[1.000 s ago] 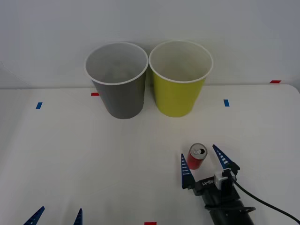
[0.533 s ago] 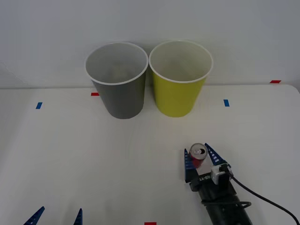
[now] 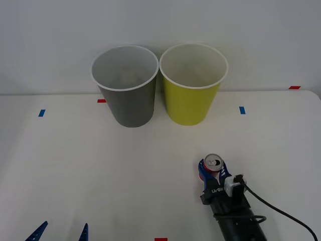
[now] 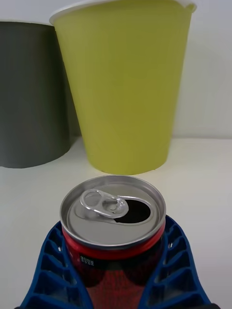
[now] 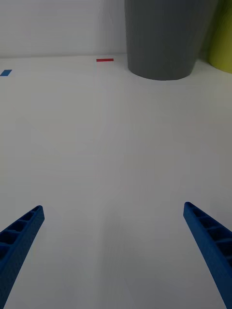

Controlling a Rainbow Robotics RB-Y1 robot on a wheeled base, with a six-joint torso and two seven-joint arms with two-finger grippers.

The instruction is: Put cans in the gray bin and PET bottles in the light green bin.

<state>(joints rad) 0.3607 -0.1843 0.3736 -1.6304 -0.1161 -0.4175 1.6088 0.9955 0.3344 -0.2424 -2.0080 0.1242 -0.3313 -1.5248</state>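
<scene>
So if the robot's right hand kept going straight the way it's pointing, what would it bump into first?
Most likely the light green bin. The right gripper, shut on the red can, faces that bin almost head-on. The gray bin stands off to one side, so it would probably be missed.

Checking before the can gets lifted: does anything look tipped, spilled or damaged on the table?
Nothing stands out. The can stands upright, its tab already opened, with the right gripper shut on it and no spill around. The gray bin and green bin stand upright side by side. The left gripper waits open.
</scene>
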